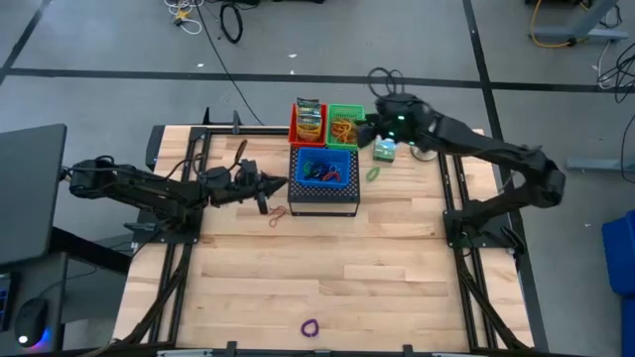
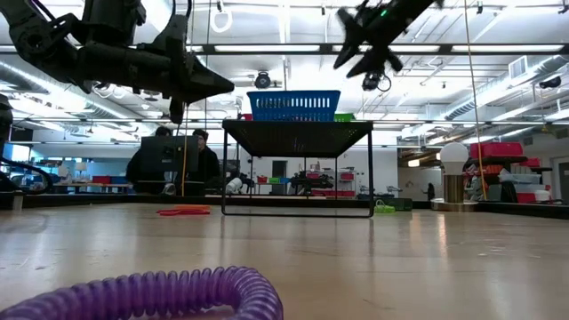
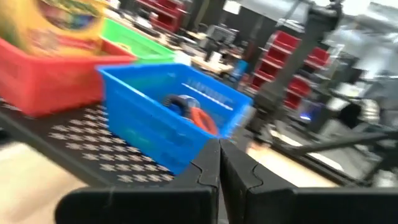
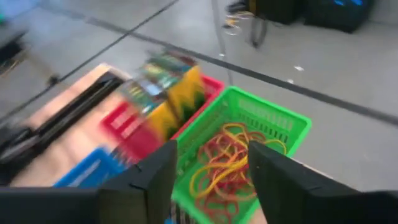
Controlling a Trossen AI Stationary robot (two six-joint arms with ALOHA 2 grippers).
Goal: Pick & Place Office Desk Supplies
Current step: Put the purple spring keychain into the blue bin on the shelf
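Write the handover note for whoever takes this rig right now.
Left tool: shut, empty, beside the blue plastic basket.
Right tool: open, empty, over the green plastic basket.
Done: thin tan, orange and red rubber bands in the green basket; coloured loops in the blue one; boxes in the red basket.
Left: red band, green loop, green-white box, purple coiled loop on the wooden table.

No text, brand, number or sign can be read in any view. The yellow-green boxes [image 1: 309, 121] standing in the red basket [image 1: 295, 126] at upper centre of the high view carry printed packaging — but the lettering is too blurred to make out, also in both wrist views. Shelves and bins in the room behind the table show no legible labels either.
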